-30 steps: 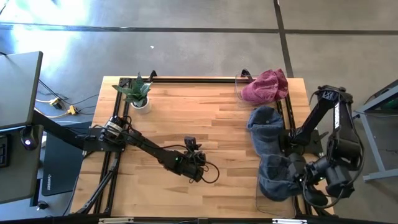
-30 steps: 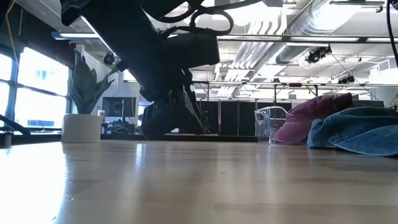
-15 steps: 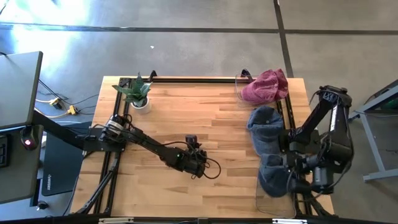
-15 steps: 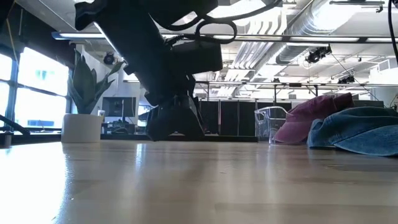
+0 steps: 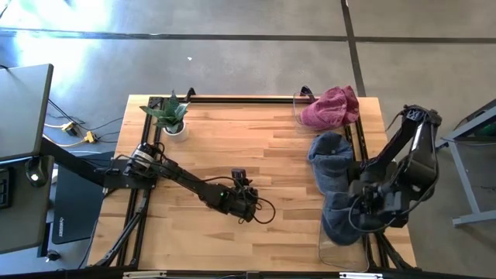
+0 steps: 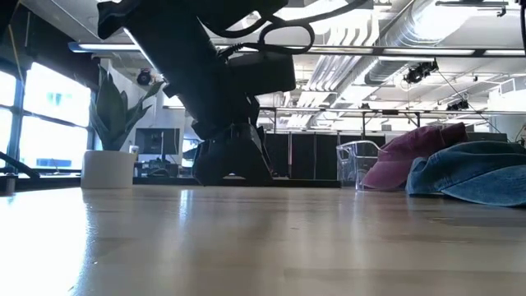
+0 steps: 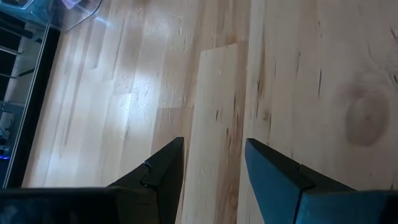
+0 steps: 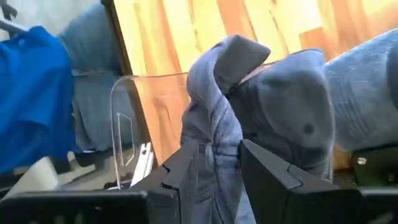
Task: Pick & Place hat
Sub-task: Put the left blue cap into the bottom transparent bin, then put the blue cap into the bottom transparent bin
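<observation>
Between the right end effector (image 8: 217, 163) fingers (part open): nothing yet.

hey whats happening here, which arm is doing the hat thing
The right end effector is at the table's right edge, its fingers still well above a fold of a blue-grey hat that lies in a clear bin. More denim hats and a pink hat lie behind it. The left end effector hangs open over bare wood near the table's middle, holding nothing.
</observation>
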Robot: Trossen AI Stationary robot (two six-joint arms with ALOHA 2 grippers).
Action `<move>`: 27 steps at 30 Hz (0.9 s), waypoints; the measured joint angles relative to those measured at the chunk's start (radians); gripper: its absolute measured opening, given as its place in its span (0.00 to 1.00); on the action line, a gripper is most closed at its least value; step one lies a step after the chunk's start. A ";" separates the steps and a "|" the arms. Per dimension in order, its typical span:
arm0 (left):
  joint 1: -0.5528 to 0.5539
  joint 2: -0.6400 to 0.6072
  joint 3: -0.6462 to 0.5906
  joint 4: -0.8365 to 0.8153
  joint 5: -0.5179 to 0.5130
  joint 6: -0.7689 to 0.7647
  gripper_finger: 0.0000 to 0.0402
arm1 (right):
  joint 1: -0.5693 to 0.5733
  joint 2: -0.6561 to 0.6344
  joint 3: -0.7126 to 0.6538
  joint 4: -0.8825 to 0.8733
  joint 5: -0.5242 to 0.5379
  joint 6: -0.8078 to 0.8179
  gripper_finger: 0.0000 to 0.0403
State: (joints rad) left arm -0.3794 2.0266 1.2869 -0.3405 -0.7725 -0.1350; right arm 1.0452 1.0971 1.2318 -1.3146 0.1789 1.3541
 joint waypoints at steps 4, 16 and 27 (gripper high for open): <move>0.000 0.000 0.000 0.000 0.000 0.000 0.41 | -0.014 0.018 -0.029 0.012 -0.062 -0.005 0.22; 0.000 0.000 0.000 0.002 0.000 0.000 0.41 | -0.127 0.021 -0.269 0.047 -0.197 -0.137 0.11; 0.000 0.000 0.000 -0.004 -0.003 -0.004 0.41 | -0.220 0.020 -0.041 -0.016 -0.178 -0.184 0.32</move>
State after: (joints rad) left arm -0.3798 2.0267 1.2869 -0.3442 -0.7758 -0.1395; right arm 0.8253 1.1172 1.1911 -1.3309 0.0011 1.1702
